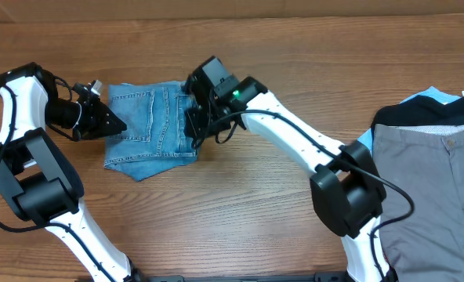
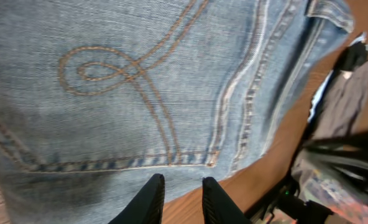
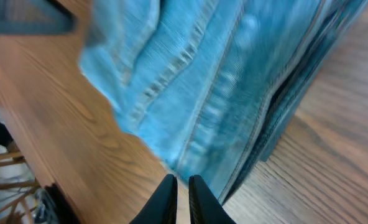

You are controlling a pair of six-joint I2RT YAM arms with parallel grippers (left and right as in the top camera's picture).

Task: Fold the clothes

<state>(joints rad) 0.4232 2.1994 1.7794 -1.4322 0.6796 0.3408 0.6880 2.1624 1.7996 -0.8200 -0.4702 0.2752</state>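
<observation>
The clothes (image 1: pixel 150 129), light-blue jeans, lie folded into a small packet at the table's left-centre, back pocket up. My left gripper (image 1: pixel 121 124) sits at the packet's left edge. In the left wrist view its jaws (image 2: pixel 181 180) stand a little open over the denim's edge, nothing between them, and the pocket stitching of the clothes (image 2: pixel 140 81) fills the frame. My right gripper (image 1: pixel 193 129) is at the packet's right edge. In the right wrist view its fingers (image 3: pixel 183 180) are shut just off the layered fold of the clothes (image 3: pixel 234 81), holding nothing.
Grey-beige trousers (image 1: pixel 432 196) lie at the right edge of the table, with a black garment (image 1: pixel 428 113) above them. Bare wooden tabletop (image 1: pixel 255 204) lies between the packet and that pile. The right arm (image 2: pixel 339 155) shows blurred in the left wrist view.
</observation>
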